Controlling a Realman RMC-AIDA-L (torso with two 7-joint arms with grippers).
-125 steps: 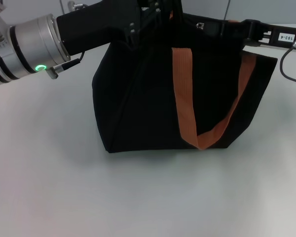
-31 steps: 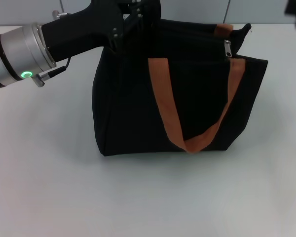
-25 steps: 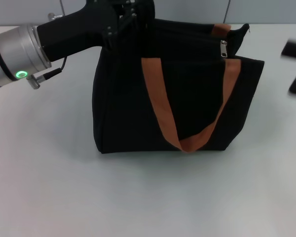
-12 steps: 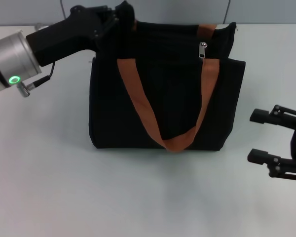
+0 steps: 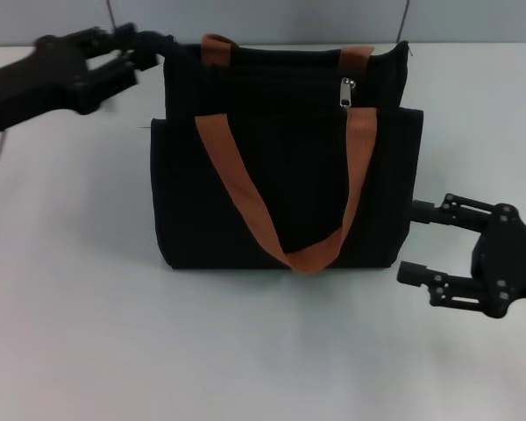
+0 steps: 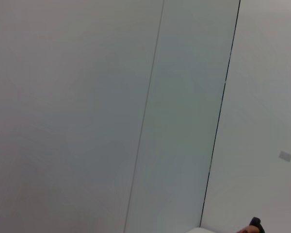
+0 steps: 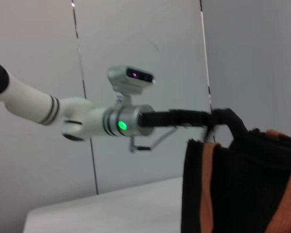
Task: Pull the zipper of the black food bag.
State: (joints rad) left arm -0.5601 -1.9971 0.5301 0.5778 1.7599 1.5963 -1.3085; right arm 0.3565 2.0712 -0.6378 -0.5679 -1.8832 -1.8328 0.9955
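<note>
The black food bag (image 5: 280, 193) stands upright in the middle of the table, its orange handle looping down the front. Its silver zipper (image 5: 346, 90) pull hangs on the track near the upper right of the front. My left gripper (image 5: 131, 51) is at the bag's upper left corner and is opening, letting go of the corner fabric. The right wrist view shows the same: left gripper (image 7: 209, 118) against the bag (image 7: 237, 184). My right gripper (image 5: 410, 241) is open, low beside the bag's right side, holding nothing. The left wrist view shows only wall.
The white table (image 5: 158, 351) spreads out in front of the bag and to its left. A grey panelled wall (image 7: 145, 48) stands behind. The left arm (image 7: 87, 121) reaches across from the left at bag-top height.
The right gripper has left the bag's top, dropped to the right, then edged closer to the bag's side. The left arm drew back leftward, and the bag turned to face front.
</note>
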